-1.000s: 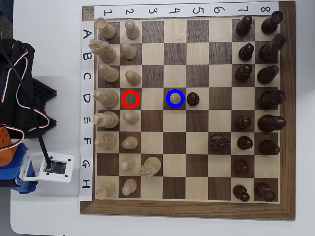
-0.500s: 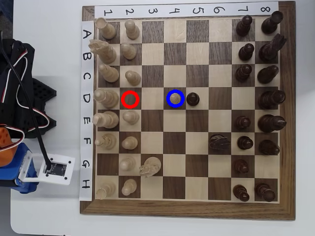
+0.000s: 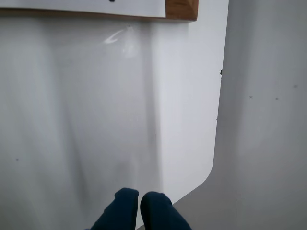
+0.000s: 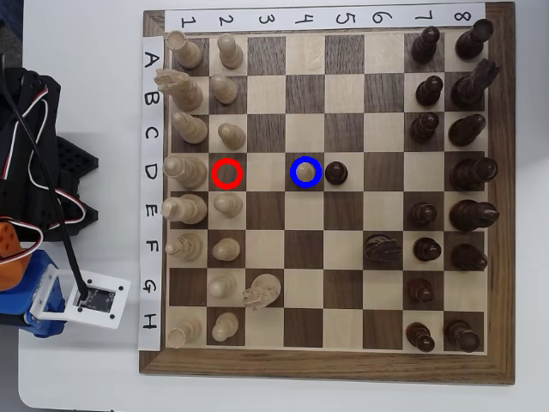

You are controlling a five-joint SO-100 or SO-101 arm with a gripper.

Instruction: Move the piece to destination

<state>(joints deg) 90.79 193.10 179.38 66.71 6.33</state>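
The pale pawn [image 4: 305, 174] stood inside the blue ring [image 4: 305, 172] on its dark square, near the board's middle, just beside a dark pawn [image 4: 336, 172]. The red ring [image 4: 226, 173] marked an empty square. The gripper [image 3: 139, 201] hung over the bare white table [image 3: 96, 120] beyond the board's left edge, its blue fingertips [image 3: 125, 199] pressed together, holding nothing.

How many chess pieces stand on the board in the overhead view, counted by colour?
Pale cream wooden chess pieces: 16, including the small pale cream round-headed pawn inside the blue ring
Dark brown wooden chess pieces: 16
Total: 32
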